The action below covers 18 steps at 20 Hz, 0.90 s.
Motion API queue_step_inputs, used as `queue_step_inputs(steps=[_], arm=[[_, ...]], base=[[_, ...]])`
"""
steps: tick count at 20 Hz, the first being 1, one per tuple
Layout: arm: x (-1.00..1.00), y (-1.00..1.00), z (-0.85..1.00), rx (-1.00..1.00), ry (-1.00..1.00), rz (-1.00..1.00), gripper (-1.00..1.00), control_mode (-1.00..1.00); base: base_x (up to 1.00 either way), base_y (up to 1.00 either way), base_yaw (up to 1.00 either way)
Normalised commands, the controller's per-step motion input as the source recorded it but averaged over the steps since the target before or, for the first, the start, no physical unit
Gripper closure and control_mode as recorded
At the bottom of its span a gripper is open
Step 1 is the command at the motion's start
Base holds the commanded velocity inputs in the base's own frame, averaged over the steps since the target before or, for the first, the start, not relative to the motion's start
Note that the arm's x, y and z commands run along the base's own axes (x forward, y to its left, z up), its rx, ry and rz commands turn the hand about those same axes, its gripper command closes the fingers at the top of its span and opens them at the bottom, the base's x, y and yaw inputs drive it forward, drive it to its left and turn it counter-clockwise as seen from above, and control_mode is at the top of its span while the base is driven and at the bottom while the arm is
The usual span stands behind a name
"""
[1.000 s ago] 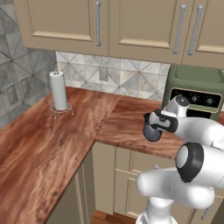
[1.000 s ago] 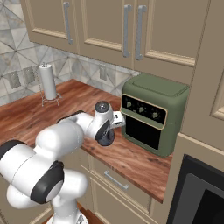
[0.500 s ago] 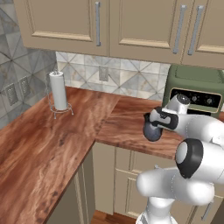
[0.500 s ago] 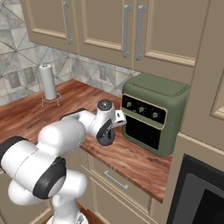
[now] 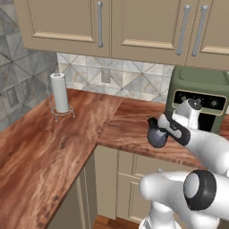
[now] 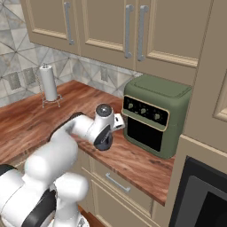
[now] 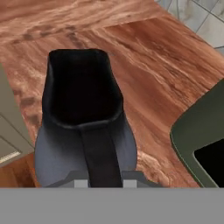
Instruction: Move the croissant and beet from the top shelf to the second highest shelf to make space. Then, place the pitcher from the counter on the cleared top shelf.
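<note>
We see the tool point(image 5: 166, 126) closed on the handle of the pitcher point(image 5: 157, 135), its fingers showing on either side of that dark handle strap in the hand view. The pitcher point(image 7: 83, 122) hangs right in front of the tool, lifted above the counter point(image 5: 67, 134), mouth open toward the camera. The white arm reaches forward, elbow bent, hand level. A green oven point(image 6: 155, 115) stands just beyond the tool; a paper towel roll point(image 5: 59, 93) stands well away to its left.

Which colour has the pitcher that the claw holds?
Dark grey-black and glossy, pitcher; it shows best in the hand view.
</note>
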Motion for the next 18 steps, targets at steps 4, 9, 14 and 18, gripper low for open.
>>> queue_step_inputs(steps=[4,9,14,18], arm=[[-0.97,0.26,0.88,0.00,-0.03,-0.01,1.00,-1.00],[-0.86,0.39,0.84,0.04,-0.09,-0.14,1.00,-1.00],[-0.82,0.46,0.69,0.13,-0.15,-0.20,1.00,-1.00],[-0.54,0.38,0.90,0.17,-0.02,-0.19,1.00,-1.00]], base=[[0.00,0.00,0.00],[0.00,0.00,0.00],[0.00,0.00,0.00],[0.00,0.00,0.00]])
